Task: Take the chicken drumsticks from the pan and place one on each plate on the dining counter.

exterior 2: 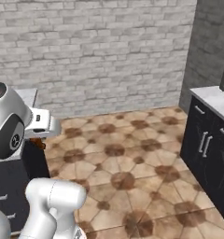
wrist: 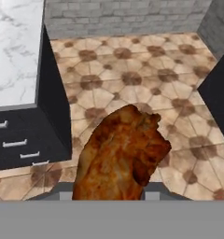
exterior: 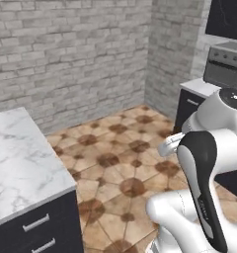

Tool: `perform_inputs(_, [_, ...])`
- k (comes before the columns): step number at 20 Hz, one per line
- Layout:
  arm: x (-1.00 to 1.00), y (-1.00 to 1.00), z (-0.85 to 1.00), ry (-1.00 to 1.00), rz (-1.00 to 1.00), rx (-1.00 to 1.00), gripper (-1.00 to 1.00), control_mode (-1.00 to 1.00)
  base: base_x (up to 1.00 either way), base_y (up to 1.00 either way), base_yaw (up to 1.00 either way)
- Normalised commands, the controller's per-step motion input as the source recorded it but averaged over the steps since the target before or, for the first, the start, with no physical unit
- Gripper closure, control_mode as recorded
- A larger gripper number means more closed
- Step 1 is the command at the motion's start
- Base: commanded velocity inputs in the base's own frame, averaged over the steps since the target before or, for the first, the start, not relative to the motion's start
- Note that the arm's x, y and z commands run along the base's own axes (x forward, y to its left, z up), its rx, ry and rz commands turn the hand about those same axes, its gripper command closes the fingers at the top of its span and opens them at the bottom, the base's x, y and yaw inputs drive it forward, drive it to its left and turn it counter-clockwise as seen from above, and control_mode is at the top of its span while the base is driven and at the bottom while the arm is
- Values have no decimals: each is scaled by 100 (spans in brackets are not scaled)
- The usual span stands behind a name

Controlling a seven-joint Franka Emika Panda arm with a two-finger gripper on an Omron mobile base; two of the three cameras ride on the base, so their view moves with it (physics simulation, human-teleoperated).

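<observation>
And here we are mid-carry: a chicken drumstick (wrist: 121,154) looms large at the bottom centre of the hand view, orange-brown and glistening, rising straight up from where the fingertips sit. The tool is clenched tight on it, so one piece of meat is plainly out of the pan and on the move.

In the right base view, a small brown scrap (exterior 2: 38,143) peeks out just under the white hand at the left edge; that looks like the same drumstick.

Below it there's tiled floor (wrist: 146,79), with a marble-topped tabletop (wrist: 13,51) in the upper left of the hand view and brick wall (wrist: 128,16) along the top. The same tabletop (exterior: 19,158) sits at the left of the left base view.

My read: pickup done for this one, delivery pending. No plate is reached yet, so placing is still ahead.
</observation>
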Motion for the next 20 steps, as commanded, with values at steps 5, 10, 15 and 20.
perform_inputs(5, [0,0,0,0,0,0,100,100,100,-27,9])
perform_inputs(10, [0,0,0,0,0,0,100,100,100,-18,10])
perform_inputs(15, [0,0,0,0,0,0,100,100,100,-14,15])
perform_inputs(20, [0,0,0,0,0,0,100,100,100,-9,29])
